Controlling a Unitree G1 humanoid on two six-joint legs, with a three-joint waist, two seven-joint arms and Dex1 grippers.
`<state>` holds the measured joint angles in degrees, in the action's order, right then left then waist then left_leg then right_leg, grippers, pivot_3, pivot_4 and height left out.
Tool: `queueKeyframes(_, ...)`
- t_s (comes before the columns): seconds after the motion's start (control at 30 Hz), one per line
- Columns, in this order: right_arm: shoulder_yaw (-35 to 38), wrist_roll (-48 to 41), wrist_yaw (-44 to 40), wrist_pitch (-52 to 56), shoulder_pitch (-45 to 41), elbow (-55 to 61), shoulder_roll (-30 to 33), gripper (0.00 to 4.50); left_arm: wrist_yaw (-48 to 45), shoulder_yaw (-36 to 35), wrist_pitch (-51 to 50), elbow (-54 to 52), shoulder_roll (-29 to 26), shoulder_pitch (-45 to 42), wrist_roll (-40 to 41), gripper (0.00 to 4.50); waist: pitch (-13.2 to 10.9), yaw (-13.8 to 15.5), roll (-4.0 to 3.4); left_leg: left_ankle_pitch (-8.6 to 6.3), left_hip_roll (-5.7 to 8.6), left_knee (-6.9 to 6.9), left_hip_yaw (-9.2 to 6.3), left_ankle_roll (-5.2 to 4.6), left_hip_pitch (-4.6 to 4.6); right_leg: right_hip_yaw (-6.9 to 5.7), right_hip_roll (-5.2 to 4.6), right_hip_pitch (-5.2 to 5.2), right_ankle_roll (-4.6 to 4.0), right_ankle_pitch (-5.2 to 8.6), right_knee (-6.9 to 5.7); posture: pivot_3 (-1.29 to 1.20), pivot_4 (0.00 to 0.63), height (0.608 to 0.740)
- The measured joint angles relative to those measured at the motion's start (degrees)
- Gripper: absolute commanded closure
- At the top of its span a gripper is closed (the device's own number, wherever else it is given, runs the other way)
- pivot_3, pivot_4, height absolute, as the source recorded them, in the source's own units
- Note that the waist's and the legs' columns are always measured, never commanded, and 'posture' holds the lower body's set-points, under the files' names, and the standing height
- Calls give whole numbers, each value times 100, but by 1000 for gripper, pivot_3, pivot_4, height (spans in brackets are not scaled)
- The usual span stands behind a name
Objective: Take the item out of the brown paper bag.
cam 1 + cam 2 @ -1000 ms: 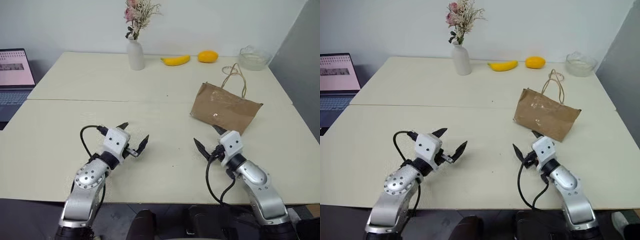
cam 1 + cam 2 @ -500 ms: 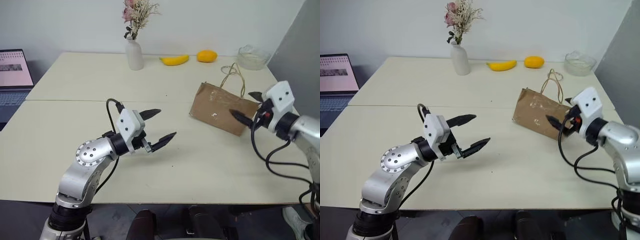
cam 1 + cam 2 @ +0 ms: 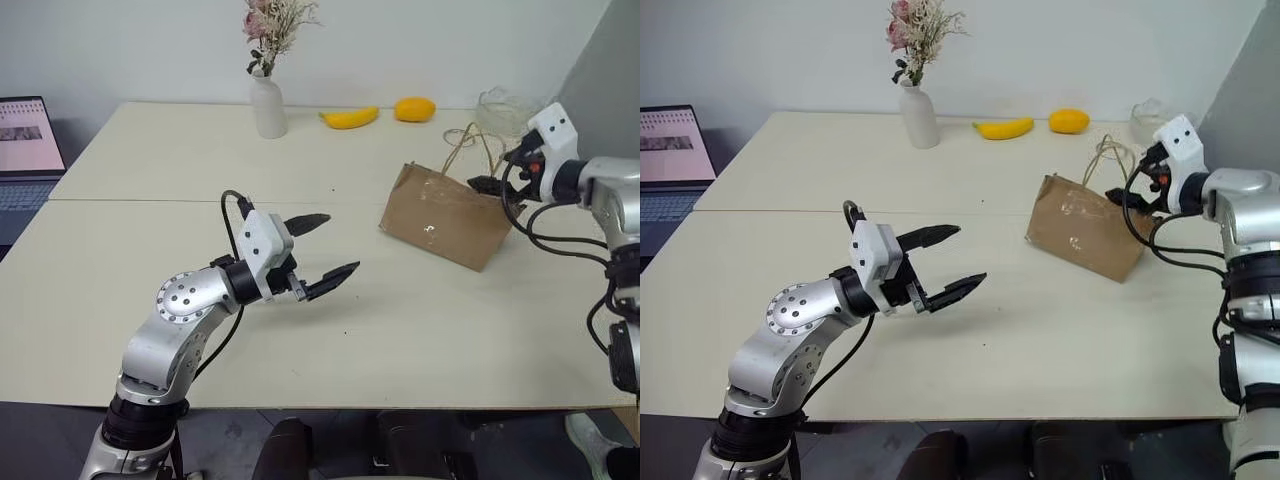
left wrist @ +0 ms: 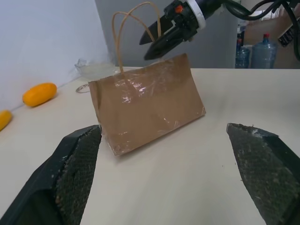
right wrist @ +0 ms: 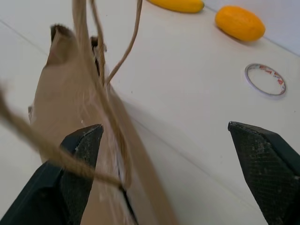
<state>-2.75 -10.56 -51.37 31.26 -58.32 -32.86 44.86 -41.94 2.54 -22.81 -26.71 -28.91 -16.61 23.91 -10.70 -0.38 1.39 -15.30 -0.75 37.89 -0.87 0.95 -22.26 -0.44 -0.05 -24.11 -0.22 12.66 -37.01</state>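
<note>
The brown paper bag lies crinkled on the right half of the table, its thin loop handles rising at the far end. The item is hidden; no frame shows inside the bag. My right gripper hovers open at the bag's upper right edge, close by the handles, pointing left. In the right wrist view the handles cross in front of its left finger. My left gripper is open above the table's middle, pointing at the bag from a gap away, with nothing between its fingers.
Along the far edge stand a white vase of dried flowers, a yellow banana, an orange fruit and a glass bowl. A tape ring lies beyond the bag. A laptop sits at far left.
My right gripper has risen from the near table edge and swung out to the bag's top by the handles. My left gripper lifted off the table and turned toward the bag.
</note>
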Motion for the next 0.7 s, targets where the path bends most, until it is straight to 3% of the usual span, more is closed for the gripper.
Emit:
queueKeyframes(0.33, 518, -715, -484, 865, -28, 233, -52, 0, 141, -52, -147, -99, -1, 16, 80, 18, -1, 20, -1, 0, 2, 5, -4, 0, -2, -4, -9, 0, 1, -1, -6, 0, 150, 740)
queueKeyframes(0.7, 938, -875, 174, 772, 19, 666, -718, 0, 219, -74, -364, -110, 1, -199, 339, 18, 0, 11, -1, 1, 2, 6, -2, 0, -1, -1, -7, 0, 2, -2, -8, 0, 150, 740)
